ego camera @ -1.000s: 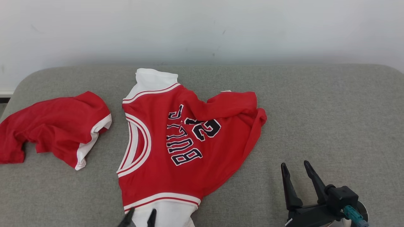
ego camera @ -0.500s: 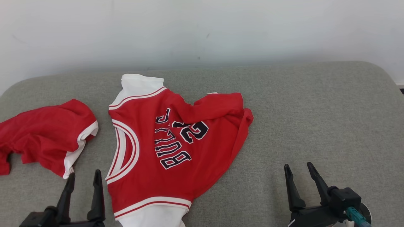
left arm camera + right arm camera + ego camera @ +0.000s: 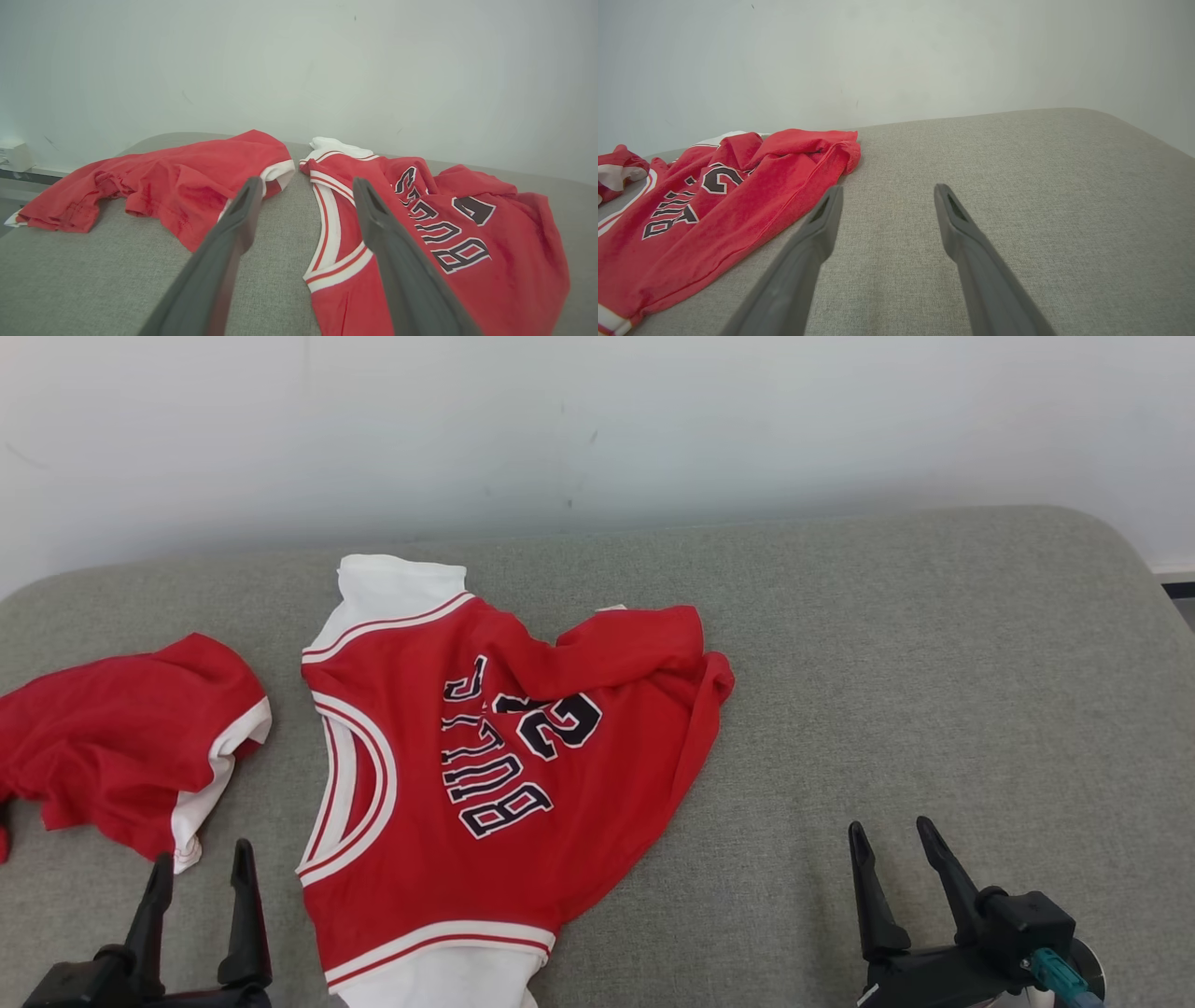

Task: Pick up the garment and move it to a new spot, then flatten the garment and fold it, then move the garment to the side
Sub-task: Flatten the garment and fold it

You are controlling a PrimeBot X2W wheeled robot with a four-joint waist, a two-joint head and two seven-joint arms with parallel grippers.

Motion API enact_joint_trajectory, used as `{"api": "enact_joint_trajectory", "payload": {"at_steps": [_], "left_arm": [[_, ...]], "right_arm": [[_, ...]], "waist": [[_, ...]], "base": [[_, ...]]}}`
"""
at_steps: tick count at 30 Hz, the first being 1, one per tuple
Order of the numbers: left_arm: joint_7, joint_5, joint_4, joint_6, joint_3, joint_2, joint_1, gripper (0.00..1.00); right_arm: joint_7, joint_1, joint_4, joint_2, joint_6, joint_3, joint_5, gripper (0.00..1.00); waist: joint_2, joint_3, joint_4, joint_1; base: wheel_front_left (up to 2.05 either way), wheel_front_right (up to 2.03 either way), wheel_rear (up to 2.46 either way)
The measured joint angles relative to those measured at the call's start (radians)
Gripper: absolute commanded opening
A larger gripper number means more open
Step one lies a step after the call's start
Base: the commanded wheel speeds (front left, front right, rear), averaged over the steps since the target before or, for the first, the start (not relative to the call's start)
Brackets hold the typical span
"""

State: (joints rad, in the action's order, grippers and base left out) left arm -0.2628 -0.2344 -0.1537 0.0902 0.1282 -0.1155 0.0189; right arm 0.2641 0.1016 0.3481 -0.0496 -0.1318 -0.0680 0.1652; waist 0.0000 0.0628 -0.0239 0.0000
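Note:
The garment is a red jersey (image 3: pixel 607 775) with white trim and dark lettering. It lies partly crumpled on the grey cushion (image 3: pixel 934 663), with one fold bunched at its far right. In the left wrist view the jersey (image 3: pixel 518 242) is to the right of the fingers. My left gripper (image 3: pixel 203 857) stands open and empty just left of the jersey's armhole trim. Its fingers (image 3: pixel 233 233) straddle bare cushion between the two red cloths. My right gripper (image 3: pixel 889 826) is open and empty over bare cushion, right of the jersey (image 3: pixel 738 205), and its tips (image 3: pixel 888 188) touch nothing.
A second red cloth with a white band (image 3: pixel 121 737) lies crumpled at the cushion's left end (image 3: pixel 187 177). A pale wall (image 3: pixel 597 420) backs the cushion. The cushion's right half (image 3: pixel 1041 186) is bare up to its rounded edge.
The camera has turned, sliding everything left in view. My left gripper has moved from the jersey's lower white sleeve to the left and now stands beside the jersey. The right gripper has moved a little to the right.

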Motion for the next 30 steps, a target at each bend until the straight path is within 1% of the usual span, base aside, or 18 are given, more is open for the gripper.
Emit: {"api": "enact_joint_trajectory", "payload": {"at_steps": [4,7,15,17,21,30], "left_arm": [[0.0,0.014,-0.003,0.014,0.009,0.009,0.0,1.0],[0.0,0.021,-0.004,0.021,0.011,0.016,0.01,1.0],[0.0,0.024,-0.008,0.033,-0.007,0.035,0.044,1.0],[0.0,0.024,-0.011,0.034,-0.019,0.042,0.057,1.0],[0.0,0.021,-0.013,0.035,-0.025,0.048,0.076,1.0],[0.0,0.008,-0.031,0.041,-0.069,0.056,0.123,1.0]], "right_arm": [[0.0,0.004,0.014,0.0,0.0,0.008,-0.007,1.0],[0.0,0.038,0.033,0.0,0.0,0.005,-0.028,1.0],[-0.03,0.237,0.144,-0.004,0.0,-0.004,-0.085,1.0],[-0.048,0.323,0.211,-0.014,0.0,-0.009,-0.094,1.0],[-0.062,0.43,0.313,-0.024,0.0,-0.008,-0.096,1.0],[-0.054,0.609,0.57,-0.071,0.0,0.026,-0.096,1.0]], "waist": [[0.0,0.002,0.004,0.0],[0.0,0.007,0.013,0.0],[0.0001,0.033,0.05,0.0001],[0.0,0.049,0.07,0.0001],[0.0001,0.074,0.099,0.0001],[0.0001,0.135,0.169,0.0001]], "base": [[0.0,0.0,0.0],[0.0,0.0,0.0],[0.0,0.0,0.0],[0.0,0.0,0.0],[0.0,0.0,0.0],[0.0,0.0,0.0]]}}
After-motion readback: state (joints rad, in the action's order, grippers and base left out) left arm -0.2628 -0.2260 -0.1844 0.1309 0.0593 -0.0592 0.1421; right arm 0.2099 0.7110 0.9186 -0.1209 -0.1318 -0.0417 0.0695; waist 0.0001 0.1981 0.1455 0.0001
